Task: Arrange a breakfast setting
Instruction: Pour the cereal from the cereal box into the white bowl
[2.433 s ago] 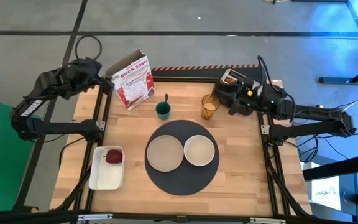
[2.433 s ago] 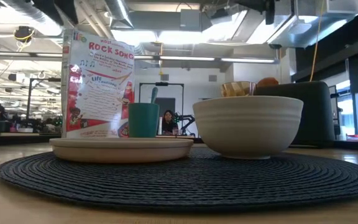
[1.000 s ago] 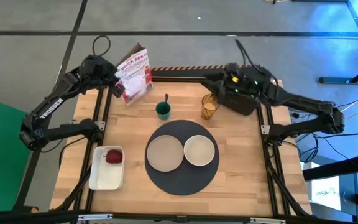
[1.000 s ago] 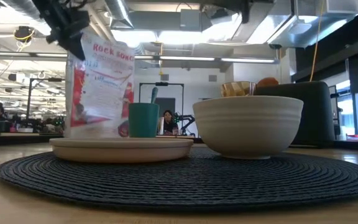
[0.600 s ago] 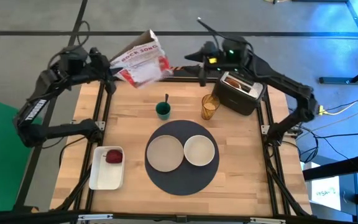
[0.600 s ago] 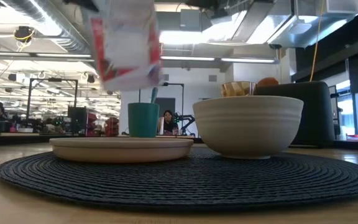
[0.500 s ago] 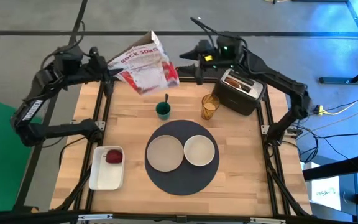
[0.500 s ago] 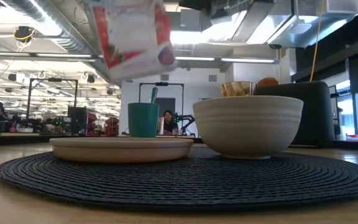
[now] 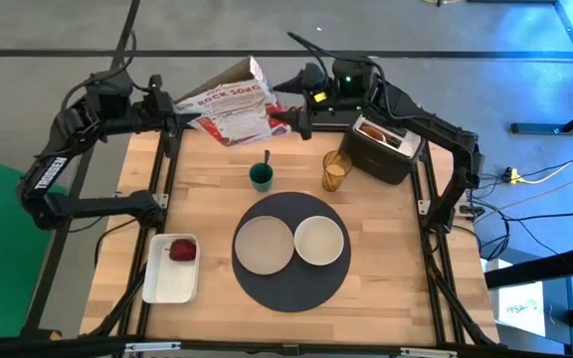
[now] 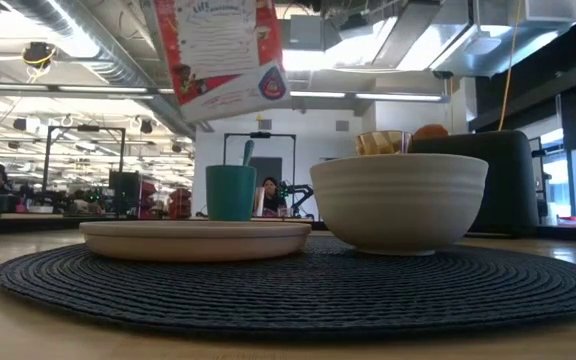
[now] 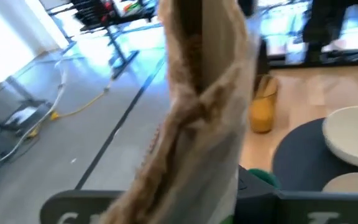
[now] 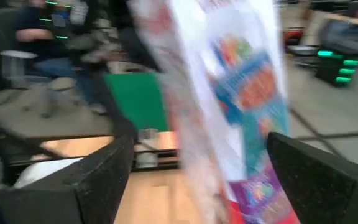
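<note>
Nearest the front edge, red fruit (image 9: 181,250) sits in the white rectangular tray (image 9: 163,286). Mid-table: beige plate (image 9: 265,245) and white bowl (image 9: 318,240) on the dark grey round woven mat (image 9: 291,291). Behind them, small green cup (image 9: 261,177) and amber glass (image 9: 335,171). Far edge: red-and-white cereal box (image 9: 229,101), upright on the table moments ago, now lifted and tipped, left gripper (image 9: 170,112) clamped on it, right gripper (image 9: 288,117) spread wide at its other end. Likely handover or pour next.

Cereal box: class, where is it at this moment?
In the high view the cereal box hangs tilted over the table's far edge, between the left claw and right claw.
</note>
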Available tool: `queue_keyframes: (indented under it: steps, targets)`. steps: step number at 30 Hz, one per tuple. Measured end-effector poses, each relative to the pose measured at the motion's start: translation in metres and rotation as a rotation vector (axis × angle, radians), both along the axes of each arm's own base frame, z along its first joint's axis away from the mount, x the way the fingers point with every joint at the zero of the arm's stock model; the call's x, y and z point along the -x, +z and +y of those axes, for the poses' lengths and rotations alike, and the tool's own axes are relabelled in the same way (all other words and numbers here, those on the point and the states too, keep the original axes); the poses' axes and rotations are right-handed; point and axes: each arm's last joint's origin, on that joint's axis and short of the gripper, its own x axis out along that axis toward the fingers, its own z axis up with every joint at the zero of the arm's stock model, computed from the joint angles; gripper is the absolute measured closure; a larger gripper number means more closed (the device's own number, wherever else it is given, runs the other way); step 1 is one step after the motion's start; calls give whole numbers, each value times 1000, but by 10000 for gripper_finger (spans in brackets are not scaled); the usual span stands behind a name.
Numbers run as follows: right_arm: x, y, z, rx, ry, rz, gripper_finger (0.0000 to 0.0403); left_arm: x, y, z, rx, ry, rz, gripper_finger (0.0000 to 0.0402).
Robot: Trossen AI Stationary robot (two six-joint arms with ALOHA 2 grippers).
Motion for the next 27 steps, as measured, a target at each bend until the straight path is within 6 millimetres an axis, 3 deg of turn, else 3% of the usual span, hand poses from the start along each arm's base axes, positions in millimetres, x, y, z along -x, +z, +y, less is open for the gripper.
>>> queue_keyframes:
  steps: [11, 18, 22, 27]
  targets:
    - [0, -2, -3, -3, -30, 10, 63, -9, 2, -3, -12, -116, -31, 401]
    - [9, 6, -2, 41, -123, 9, 63, -4, 5, -9, -12, -123, -60, 401]
    - [13, 13, 3, 28, 3, -31, 63, -2, 7, -12, -19, -130, -74, 401]
    - [-3, -3, 8, -28, 83, 15, 63, -9, 15, -10, -57, -213, -157, 401]
